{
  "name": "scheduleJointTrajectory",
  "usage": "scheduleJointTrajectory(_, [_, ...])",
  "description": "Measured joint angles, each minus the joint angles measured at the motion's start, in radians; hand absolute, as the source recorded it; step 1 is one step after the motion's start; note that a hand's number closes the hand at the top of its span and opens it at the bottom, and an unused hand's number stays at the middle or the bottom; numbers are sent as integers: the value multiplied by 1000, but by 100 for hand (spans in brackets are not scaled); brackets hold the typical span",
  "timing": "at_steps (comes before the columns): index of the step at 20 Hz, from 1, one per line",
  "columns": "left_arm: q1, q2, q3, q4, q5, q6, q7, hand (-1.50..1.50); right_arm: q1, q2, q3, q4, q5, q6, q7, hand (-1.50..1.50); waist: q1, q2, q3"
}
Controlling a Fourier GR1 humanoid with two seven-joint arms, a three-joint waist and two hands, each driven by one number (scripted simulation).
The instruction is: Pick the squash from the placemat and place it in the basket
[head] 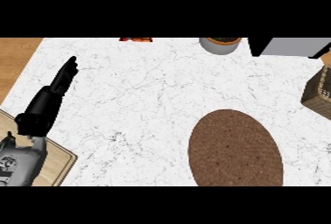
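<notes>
Leftmost, at the nine o'clock edge: a strip of wooden floor or surface (14, 61) beside the white marbled counter (149, 96).

Item, seven to eight o'clock: a light wooden board (59, 162), lying on the counter's lower-left corner, partly covered by the grey forearm (18, 162).

Item, nine to ten o'clock: the left hand (53, 94), black, rising from that forearm and pointing toward eleven o'clock. Its fingers (68, 68) are held straight and close together, a narrow open pose, holding nothing and resting over bare counter.

Item, twelve o'clock edge: a small red-orange object (135, 39), mostly cut off by the frame; its kind cannot be told.

Item, one o'clock edge: a grey round pot (218, 45) with a dark, orange-rimmed inside, only its lower part visible.

Item, five o'clock: the placemat (236, 148), a dark brown woven oval, lying flat, its lower end cut off. Its surface shows only weave; the squash is not seen on it nor anywhere else in view.

Item, two o'clock edge: a grey box-shaped appliance (291, 46) with a dark side.

Item, three o'clock edge: the basket (319, 94), brown wicker, only its left corner visible, well apart from the left hand, with open counter and the placemat's upper edge between them.

The right hand does not show.
</notes>
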Motion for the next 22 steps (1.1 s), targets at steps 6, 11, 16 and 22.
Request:
scheduleJointTrajectory(6, [-8, 6, 20, 8, 11, -24, -3, 0, -121, 50, 122, 40, 64, 36, 53, 150, 5, 0, -1])
scheduleJointTrajectory(11, [-3, -11, 16, 14, -17, -7, -7, 0, -175, 87, 204, 74, 129, 63, 84, 150, -6, -2, 0])
scheduleJointTrajectory(16, [-11, -15, 23, 10, -18, -10, 9, 0, -165, 84, 309, 62, 252, 34, 42, 150, -10, -2, 1])
scheduleJointTrajectory(22, [-13, -10, 47, 26, -14, -26, -16, 0, -166, 83, 397, 94, 373, 3, -72, -150, -14, -2, 1])
